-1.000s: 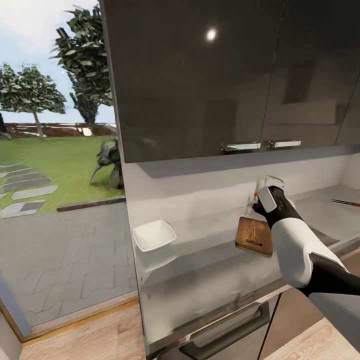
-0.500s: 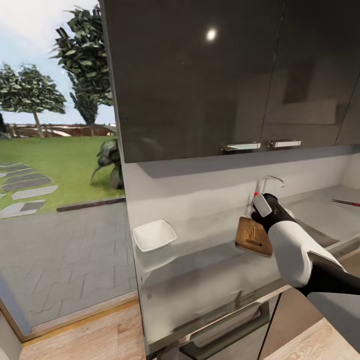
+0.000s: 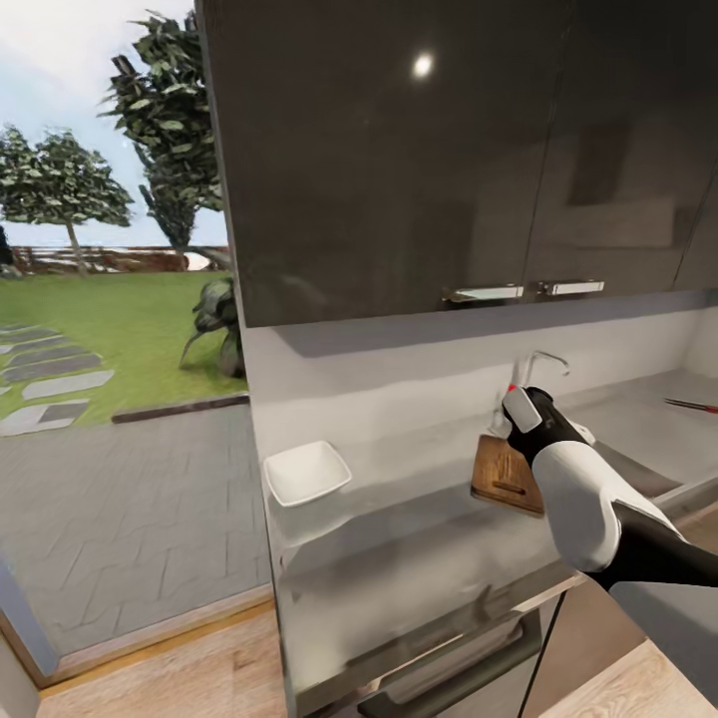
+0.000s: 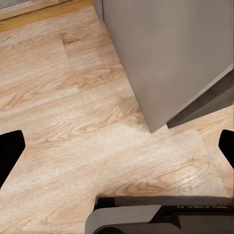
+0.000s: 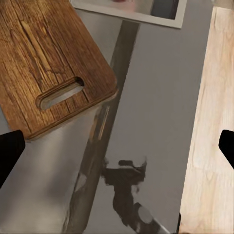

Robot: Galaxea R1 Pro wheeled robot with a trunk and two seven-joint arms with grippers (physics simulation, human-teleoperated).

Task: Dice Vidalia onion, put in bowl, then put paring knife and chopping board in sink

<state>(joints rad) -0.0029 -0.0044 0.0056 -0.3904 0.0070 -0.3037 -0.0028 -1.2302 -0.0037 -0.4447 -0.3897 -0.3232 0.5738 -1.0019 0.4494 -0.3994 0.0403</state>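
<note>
1. Since a second ago, the right arm has dropped and pulled back a little toward the robot, so its wrist now sits lower over the dark-brown rectangular wooden chopping board (image 3: 504,469) and uncovers more of the chrome angular tap (image 3: 538,361).
2. Far left on the long grey reflective countertop (image 3: 399,538) rests the shallow white squarish bowl (image 3: 306,471), well apart from the board.
3. Next comes the board, lying flat with its slot handle at the near short edge and its long axis running away toward the wall.
4. The right gripper (image 5: 117,141) hangs over bare countertop just beside the board's handle end; its finger tips show wide apart at the picture's edges, so it is released and empty.
5. Beyond the board lies the grey steel sink (image 5: 161,17), where a pink blur may be the small round Vidalia onion (image 5: 122,1); I judge the reach must carry forward past the board to get it.
6. Far right, the slim red-handled paring knife (image 3: 693,405) lies on the counter, long axis across the worktop.
7. The left gripper (image 4: 117,146) points at the pale wooden floor (image 4: 73,122), likewise spread and empty; the right arm is nearer.
</note>
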